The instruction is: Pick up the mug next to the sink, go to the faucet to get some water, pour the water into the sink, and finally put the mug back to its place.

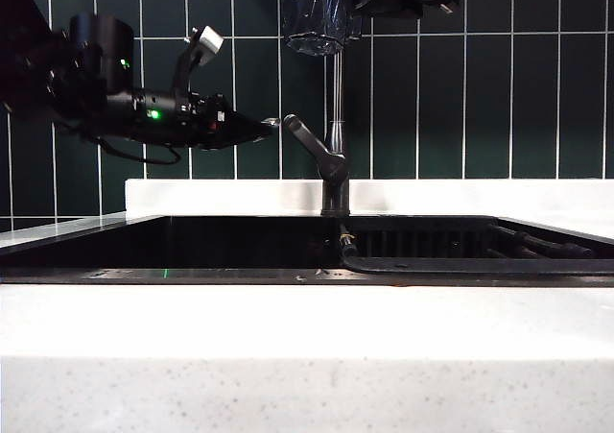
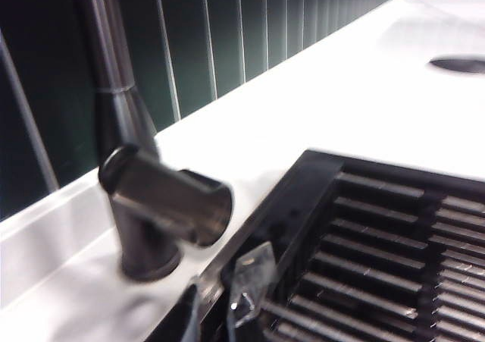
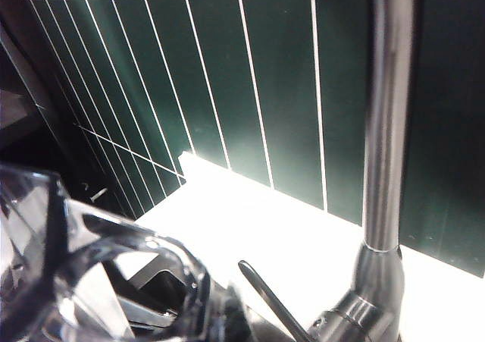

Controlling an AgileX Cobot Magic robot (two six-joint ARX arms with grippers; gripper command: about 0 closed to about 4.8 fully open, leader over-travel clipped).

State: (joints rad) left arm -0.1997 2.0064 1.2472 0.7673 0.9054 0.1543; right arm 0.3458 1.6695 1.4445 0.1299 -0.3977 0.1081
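The faucet (image 1: 335, 155) is the landmark here: one tall dark pipe rising from a short base at the back edge of the sink (image 1: 240, 246), with one grey lever (image 1: 305, 141) slanting up and away from the base toward the left arm's side. The left hand (image 1: 269, 123) lies level, its long axis pointing straight at that lever, the fingertips just short of the lever's free end; whether they touch it cannot be told from the exterior view. In the left wrist view the lever (image 2: 167, 203) fills the near field end-on and one fingertip (image 2: 252, 277) shows just below it, and this hand is not spread wide, but I cannot tell whether it is slightly open or pressed together. The one mug (image 1: 317, 12) is high up beside the pipe, near the top edge of the exterior view, carried by the right hand (image 3: 151, 300); the right wrist view shows the clear faceted glass (image 3: 83, 274) pinched between its fingers, with the pipe (image 3: 388, 114) close alongside. So the left hand is much the nearer to the lever, and the coming move most likely turns on it pushing that lever to start the water. Counted: one mug, one faucet, one sink, one ribbed rack (image 1: 460, 246) in the basin on the right arm's side of the faucet.
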